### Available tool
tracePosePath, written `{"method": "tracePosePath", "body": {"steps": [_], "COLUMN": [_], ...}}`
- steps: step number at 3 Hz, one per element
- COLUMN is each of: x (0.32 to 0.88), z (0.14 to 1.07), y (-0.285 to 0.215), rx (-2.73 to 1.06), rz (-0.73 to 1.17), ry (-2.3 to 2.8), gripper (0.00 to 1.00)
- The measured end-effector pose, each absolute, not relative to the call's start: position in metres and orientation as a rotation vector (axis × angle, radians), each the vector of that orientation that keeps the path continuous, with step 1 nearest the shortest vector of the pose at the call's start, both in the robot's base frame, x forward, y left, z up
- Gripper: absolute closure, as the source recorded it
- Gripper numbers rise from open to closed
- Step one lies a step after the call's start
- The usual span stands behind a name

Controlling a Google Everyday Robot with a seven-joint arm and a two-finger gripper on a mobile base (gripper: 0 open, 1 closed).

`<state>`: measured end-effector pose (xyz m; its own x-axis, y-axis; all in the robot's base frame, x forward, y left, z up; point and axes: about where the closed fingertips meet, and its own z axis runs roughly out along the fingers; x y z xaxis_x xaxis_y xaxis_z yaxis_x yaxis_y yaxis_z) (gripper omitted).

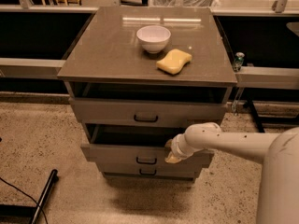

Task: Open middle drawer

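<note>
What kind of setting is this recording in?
Probably a robot test area: a drawer cabinet on speckled floor, bowl and sponge staged on top, end effector at the front of the middle drawer.

Cream-white gripper (172, 154), tan at its tip, is sitting at three o'clock of the dark handle (146, 160) on the grey-beige middle drawer (117, 153). A white bowl (153, 38) is gleaming on the grey-brown cabinet top (105, 50), with a yellow sponge (174, 61) at its four o'clock. The floor (42, 143) is showing speckled beige.

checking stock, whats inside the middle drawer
The middle drawer is partly out; the strip of interior showing is dark, with no contents visible. The rest is covered by the top drawer. The gripper is at its front, right of the handle.
</note>
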<state>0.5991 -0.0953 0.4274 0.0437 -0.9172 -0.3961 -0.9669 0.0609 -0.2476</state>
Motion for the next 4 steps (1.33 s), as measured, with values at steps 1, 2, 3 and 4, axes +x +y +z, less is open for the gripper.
{"method": "tracePosePath", "body": {"steps": [1, 2, 3, 4], "x": [0.597, 0.596, 0.594, 0.586], "z": [0.427, 0.426, 0.424, 0.412], "y": [-0.096, -0.096, -0.095, -0.095], "rx": [-1.889, -1.890, -1.894, -1.920], "rz": [0.151, 0.152, 0.159, 0.193], "ry": [1.889, 1.889, 1.892, 1.913], "gripper": [0.28, 0.04, 0.00, 0.19]}}
